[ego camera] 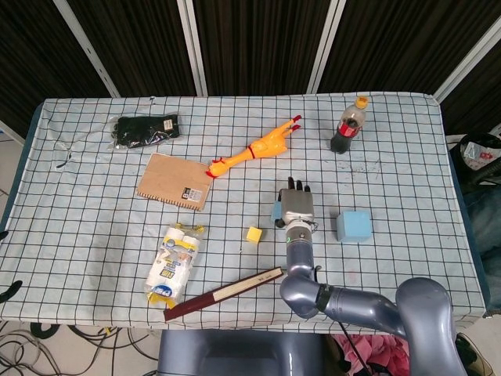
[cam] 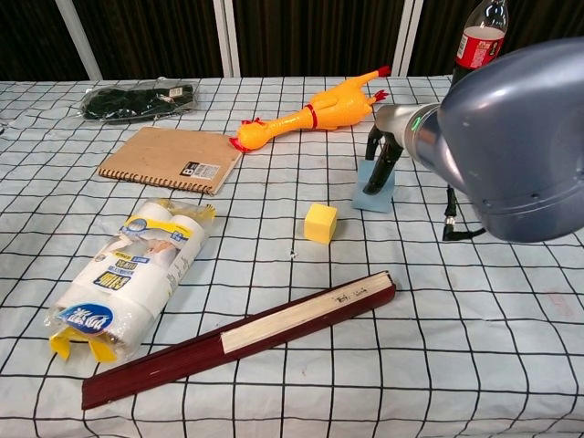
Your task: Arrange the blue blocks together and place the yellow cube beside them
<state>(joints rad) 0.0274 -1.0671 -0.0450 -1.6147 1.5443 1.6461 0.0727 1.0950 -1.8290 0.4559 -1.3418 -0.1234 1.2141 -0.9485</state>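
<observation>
My right hand (ego camera: 297, 205) reaches over the middle of the table and grips a small light-blue block (ego camera: 277, 212). In the chest view its dark fingers (cam: 383, 157) wrap the top of this block (cam: 372, 190), which stands tilted on the cloth. A larger blue block (ego camera: 354, 225) lies apart to the right and is hidden behind my arm in the chest view. The yellow cube (ego camera: 254, 235) sits just left of and nearer than the held block, also seen as the yellow cube (cam: 320, 223) in the chest view. My left hand's fingers show at the left edge of the head view.
A rubber chicken (ego camera: 254, 149) and a cola bottle (ego camera: 348, 125) lie behind the hand. A brown notebook (ego camera: 175, 181), a black pouch (ego camera: 146, 130) and a pack of rolls (ego camera: 174, 262) occupy the left. A dark red folding fan (ego camera: 225, 293) lies near the front edge.
</observation>
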